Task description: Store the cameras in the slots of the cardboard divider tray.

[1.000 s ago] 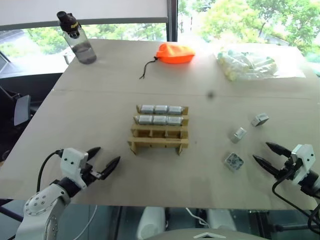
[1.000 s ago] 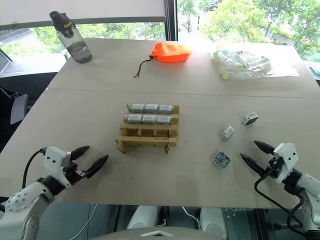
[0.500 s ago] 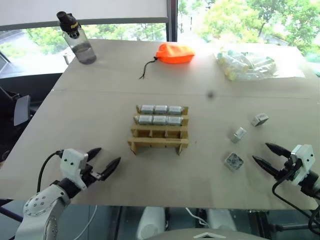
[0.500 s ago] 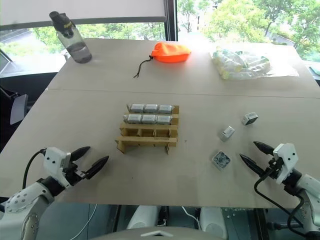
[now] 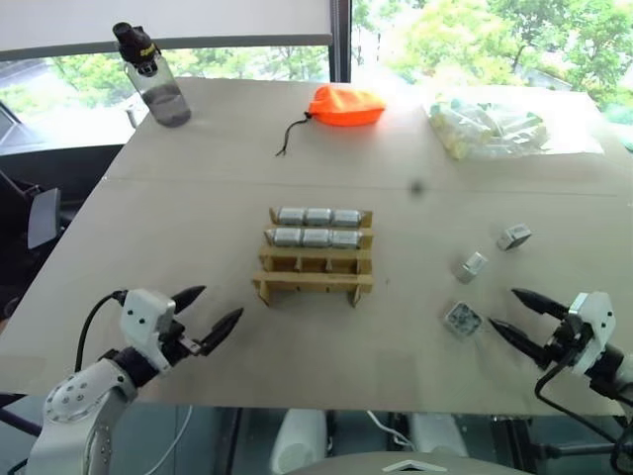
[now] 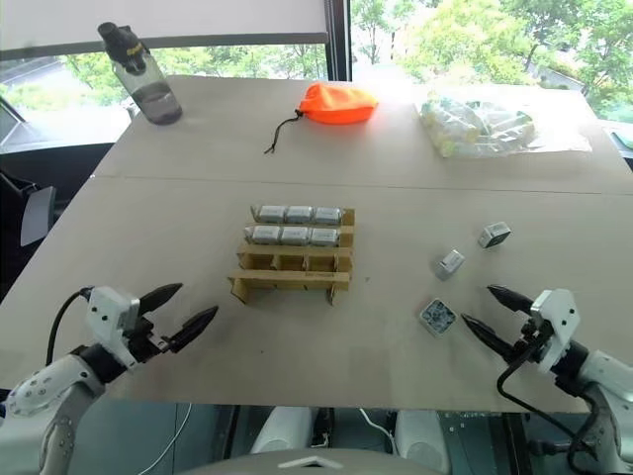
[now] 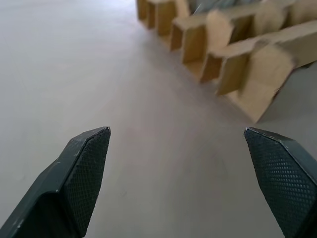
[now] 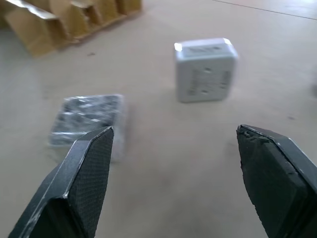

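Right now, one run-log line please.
tray: two back rows filled | loose cameras: three on table | left gripper: open | right gripper: open, nearest camera

On your bench (image 5: 198, 198), the cardboard divider tray (image 5: 315, 259) sits mid-bench with six cameras (image 5: 316, 228) in its two rear rows. Three loose cameras (image 5: 472, 267) lie to its right, near the right gripper (image 5: 514, 314).

No legible text, label or number anywhere.
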`<action>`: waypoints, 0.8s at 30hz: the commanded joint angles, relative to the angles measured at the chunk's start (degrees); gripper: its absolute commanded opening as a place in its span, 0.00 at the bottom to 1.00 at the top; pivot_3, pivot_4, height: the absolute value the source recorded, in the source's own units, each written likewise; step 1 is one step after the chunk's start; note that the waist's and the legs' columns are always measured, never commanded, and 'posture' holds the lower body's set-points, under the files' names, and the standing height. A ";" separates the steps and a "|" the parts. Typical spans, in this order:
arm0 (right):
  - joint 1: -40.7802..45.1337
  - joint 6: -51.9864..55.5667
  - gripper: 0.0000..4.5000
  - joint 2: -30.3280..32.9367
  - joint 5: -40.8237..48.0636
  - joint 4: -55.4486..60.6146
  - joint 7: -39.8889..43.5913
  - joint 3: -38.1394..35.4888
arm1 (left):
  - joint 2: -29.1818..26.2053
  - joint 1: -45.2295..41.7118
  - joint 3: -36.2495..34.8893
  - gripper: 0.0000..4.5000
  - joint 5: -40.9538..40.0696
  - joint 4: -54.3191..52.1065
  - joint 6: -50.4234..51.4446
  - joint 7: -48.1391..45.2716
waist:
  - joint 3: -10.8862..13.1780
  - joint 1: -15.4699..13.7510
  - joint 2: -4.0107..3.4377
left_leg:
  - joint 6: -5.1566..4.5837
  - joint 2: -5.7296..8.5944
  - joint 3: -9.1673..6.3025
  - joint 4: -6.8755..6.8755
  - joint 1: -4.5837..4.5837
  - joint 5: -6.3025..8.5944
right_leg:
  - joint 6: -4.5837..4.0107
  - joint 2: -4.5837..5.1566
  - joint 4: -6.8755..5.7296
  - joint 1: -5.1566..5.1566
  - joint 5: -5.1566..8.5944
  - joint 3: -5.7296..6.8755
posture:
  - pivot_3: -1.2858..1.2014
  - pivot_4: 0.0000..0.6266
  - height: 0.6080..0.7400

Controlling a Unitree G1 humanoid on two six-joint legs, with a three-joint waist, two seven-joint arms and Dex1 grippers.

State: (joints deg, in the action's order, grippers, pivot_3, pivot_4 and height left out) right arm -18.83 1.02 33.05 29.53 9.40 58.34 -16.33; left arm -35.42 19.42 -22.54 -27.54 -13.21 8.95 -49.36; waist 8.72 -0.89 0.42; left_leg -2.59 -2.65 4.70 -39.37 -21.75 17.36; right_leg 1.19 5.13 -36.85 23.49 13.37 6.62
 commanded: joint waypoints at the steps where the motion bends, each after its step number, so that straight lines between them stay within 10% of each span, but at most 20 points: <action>1: -2.35 0.60 0.87 -0.13 0.63 4.91 -0.99 -0.21 | -2.85 -0.01 -2.26 1.00 -4.72 -2.30 1.07 -5.38 | 0.00 0.03 0.00 | 0.00 0.00 0.01 0.00 0.00 0.00 | 0.00 0.00 0.00 0.00 0.00 -0.01 | 0.52 0.24 0.89; 9: -8.39 -0.37 0.87 -2.38 -3.60 9.67 -5.84 1.22 | -10.54 3.99 -1.33 1.00 -19.30 -11.05 7.86 -24.82 | -0.03 0.03 0.02 | 0.01 -0.02 0.06 0.01 -0.02 0.00 | 0.01 -0.01 0.01 0.06 0.02 -0.05 | 0.52 0.24 0.89; 24: -7.64 -1.75 0.87 -6.60 -11.54 11.01 -14.27 7.63 | -16.35 -6.75 6.98 1.00 -14.01 -11.16 4.42 -36.52 | -0.10 0.15 -0.03 | 0.02 -0.02 0.22 0.04 0.00 0.00 | 0.03 -0.12 0.01 0.15 0.03 -0.21 | 0.52 0.24 0.89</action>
State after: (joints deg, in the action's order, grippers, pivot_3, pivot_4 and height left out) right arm -26.95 0.55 26.61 18.54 19.98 45.13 -8.79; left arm -51.37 12.63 -15.15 -41.84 -24.04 14.80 -84.83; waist 8.62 -0.74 0.39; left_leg -2.57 -2.66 4.93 -39.33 -21.75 17.36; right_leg 1.22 5.00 -36.83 23.65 13.40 6.41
